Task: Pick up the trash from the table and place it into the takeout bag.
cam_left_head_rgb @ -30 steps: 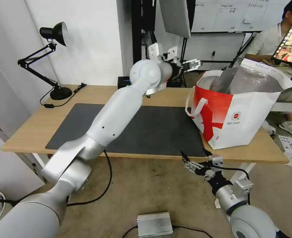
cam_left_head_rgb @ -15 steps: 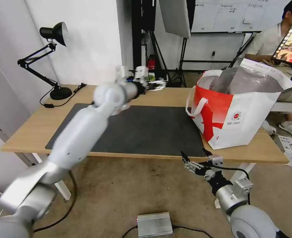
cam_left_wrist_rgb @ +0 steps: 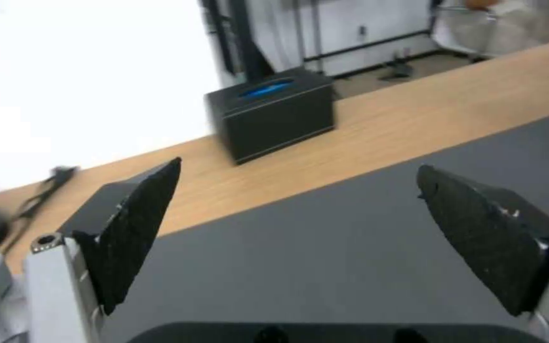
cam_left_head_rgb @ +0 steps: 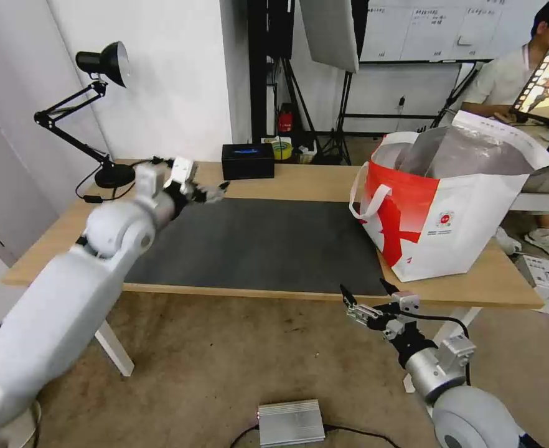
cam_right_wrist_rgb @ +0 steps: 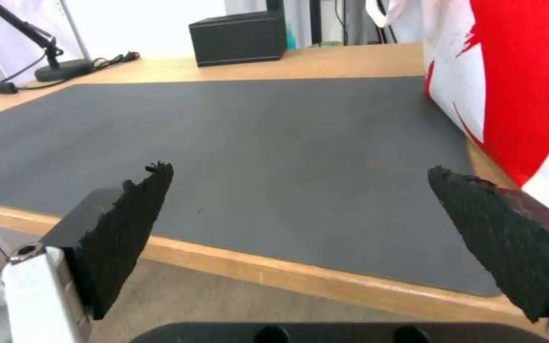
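Left tool [cam_left_head_rgb: 215, 190] – swung back from the takeout bag [cam_left_head_rgb: 439, 205] to the mat's [cam_left_head_rgb: 268, 242] far left corner, jaws spread, empty | right tool [cam_left_head_rgb: 366, 297] – parked in front of counter [cam_left_head_rgb: 56, 233] edge, jaws apart | no trash visible – likely all bagged.

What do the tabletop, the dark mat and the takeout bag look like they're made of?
The tabletop looks like light wood or wood-look laminate, with faint grain lines and a smooth finish. The mat seems a dull dark grey sheet, perhaps rubber or felt; it gives no glare. The takeout bag looks like printed woven or coated fabric, with a crinkled silver foil lining.
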{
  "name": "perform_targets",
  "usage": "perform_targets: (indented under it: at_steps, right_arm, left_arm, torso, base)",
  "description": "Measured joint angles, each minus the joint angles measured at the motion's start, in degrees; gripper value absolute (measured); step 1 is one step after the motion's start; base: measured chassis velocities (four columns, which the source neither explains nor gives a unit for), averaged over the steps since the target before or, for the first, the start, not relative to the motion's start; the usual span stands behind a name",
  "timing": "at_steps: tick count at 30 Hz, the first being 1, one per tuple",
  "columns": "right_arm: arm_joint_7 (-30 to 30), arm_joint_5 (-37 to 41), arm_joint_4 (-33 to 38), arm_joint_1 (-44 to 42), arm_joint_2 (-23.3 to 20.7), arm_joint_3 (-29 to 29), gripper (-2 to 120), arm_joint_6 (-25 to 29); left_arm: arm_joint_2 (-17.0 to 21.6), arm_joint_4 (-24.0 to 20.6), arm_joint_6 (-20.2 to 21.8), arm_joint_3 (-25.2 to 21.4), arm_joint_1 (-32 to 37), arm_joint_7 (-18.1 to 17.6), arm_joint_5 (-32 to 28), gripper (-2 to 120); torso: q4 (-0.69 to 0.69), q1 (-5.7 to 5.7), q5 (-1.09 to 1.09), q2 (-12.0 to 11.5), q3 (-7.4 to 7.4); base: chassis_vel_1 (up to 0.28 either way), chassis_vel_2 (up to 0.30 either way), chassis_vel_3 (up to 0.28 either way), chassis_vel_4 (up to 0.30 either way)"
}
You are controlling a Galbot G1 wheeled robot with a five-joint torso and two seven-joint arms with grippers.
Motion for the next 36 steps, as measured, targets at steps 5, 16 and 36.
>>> perform_targets:
  at_steps: [5,16,36]
  right_arm:
    - [0.0,0.0,0.0,0.0,0.0,0.0,100,0.0]
    - [0.0,0.0,0.0,0.0,0.0,0.0,100,0.0]
    - [0.0,0.0,0.0,0.0,0.0,0.0,100,0.0]
  left_arm:
    - [0.7,-1.9,-5.7,-6.9,11.6,-1.1,0.8,100]
    - [-0.7,-2.8,-8.5,-9.9,19.9,-1.9,1.6,100]
    - [-1.6,-9.8,-5.1,-22.0,35.4,-6.3,-2.2,100]
  torso:
    - [0.0,0.0,0.0,0.0,0.0]
    - [-0.02,0.0,0.01,0.0,0.01]
    - [0.0,0.0,0.0,0.0,0.01]
  base:
    - [0.0,0.0,0.0,0.0]
    - [0.0,0.0,0.0,0.0]
    - [0.0,0.0,0.0,0.0]
